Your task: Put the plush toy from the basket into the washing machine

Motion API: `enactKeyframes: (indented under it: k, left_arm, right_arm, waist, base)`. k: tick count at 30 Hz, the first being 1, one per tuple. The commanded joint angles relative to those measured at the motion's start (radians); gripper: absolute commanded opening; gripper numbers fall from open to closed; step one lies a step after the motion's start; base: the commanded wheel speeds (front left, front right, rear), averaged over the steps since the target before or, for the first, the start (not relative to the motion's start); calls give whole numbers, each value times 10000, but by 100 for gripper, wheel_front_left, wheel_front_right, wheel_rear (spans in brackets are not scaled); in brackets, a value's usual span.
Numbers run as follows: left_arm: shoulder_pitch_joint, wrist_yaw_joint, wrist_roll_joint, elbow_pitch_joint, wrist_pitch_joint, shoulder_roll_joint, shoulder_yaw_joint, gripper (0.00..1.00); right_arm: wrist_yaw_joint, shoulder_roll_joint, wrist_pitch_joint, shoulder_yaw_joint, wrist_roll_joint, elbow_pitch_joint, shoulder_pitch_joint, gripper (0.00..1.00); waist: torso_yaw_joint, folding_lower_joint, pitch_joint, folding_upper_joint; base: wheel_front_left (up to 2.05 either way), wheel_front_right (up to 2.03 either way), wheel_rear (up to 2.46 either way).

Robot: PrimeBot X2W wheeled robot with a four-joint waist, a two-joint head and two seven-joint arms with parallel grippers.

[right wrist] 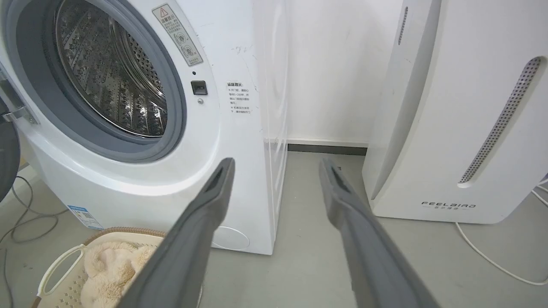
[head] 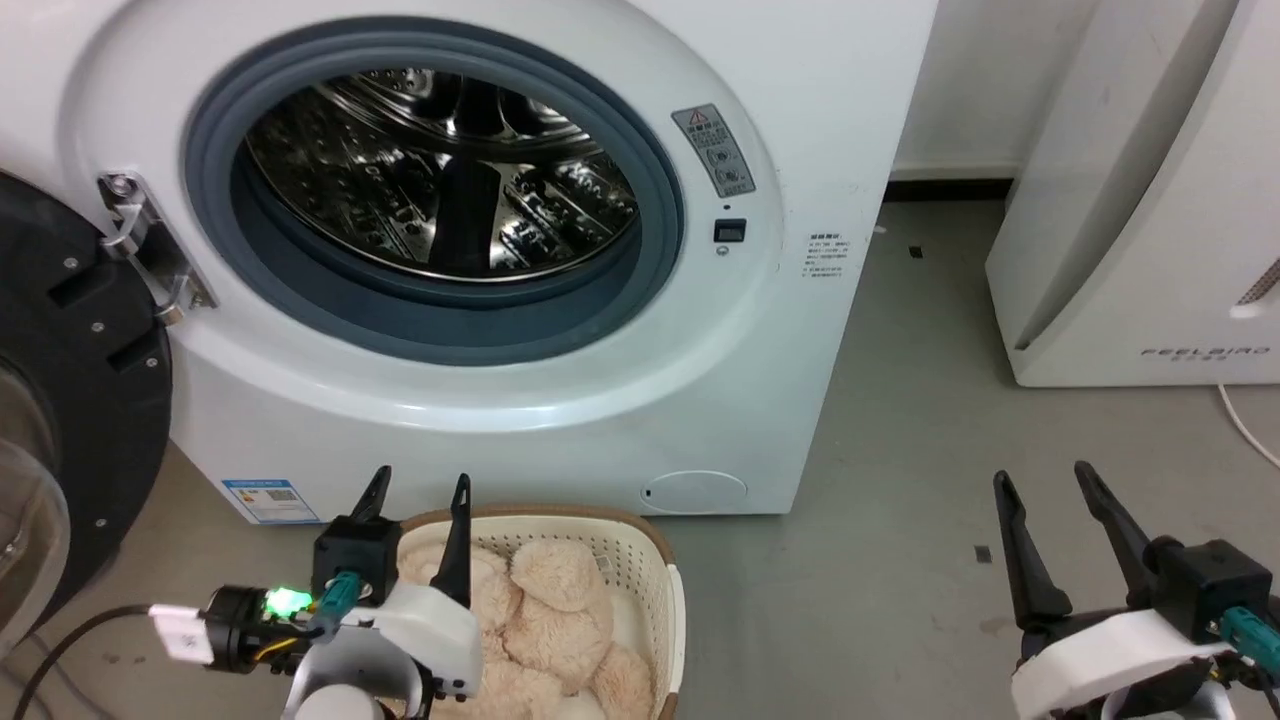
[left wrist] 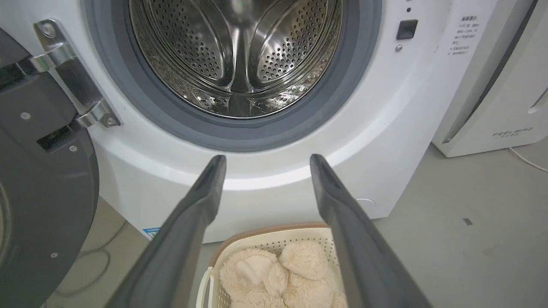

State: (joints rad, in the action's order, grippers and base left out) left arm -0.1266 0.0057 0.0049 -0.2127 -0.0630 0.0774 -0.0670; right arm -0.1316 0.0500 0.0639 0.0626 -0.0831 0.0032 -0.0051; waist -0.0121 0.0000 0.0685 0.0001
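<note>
Jaws spread wide left and right, pinching nothing. Washing machine [head: 800, 150] ahead, its door [head: 90, 400] swung open to my left. Basket [head: 640, 560] on the floor [head: 900, 450] just before it, my left jaws hovering above. Plush toy [head: 555, 580] lies inside the basket, untouched.

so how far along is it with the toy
Barely begun. Done: the door stands open and the drum looks empty. In hand: the left gripper hangs open near the basket, holding nothing; the right gripper is open too, off to the side. Left: grasp the toy and lift it into the drum.
</note>
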Motion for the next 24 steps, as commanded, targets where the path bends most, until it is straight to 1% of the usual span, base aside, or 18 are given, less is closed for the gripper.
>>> enactKeyframes:
  k: [1,13,24]
  left_arm:
    - [-192,-33,65,-156,-94,61,-66,100]
    - [-1363,-274,263,-2249,-195,388,-573,100]
    - [-2312,-557,536,-3731,134,797,-1235,100]
  right_arm:
    - [3,1,93,59,-101,-40,-161,100]
    - [3,1,342,252,-461,14,-523,100]
    - [4,1,571,404,-847,11,-896,100]
  waist:
    - [-37,0,78,-1]
    - [-357,0,885,-1]
    - [-662,0,1839,-1]
  base:
    - [0,0,0]
    - [0,0,0]
    - [0,0,0]
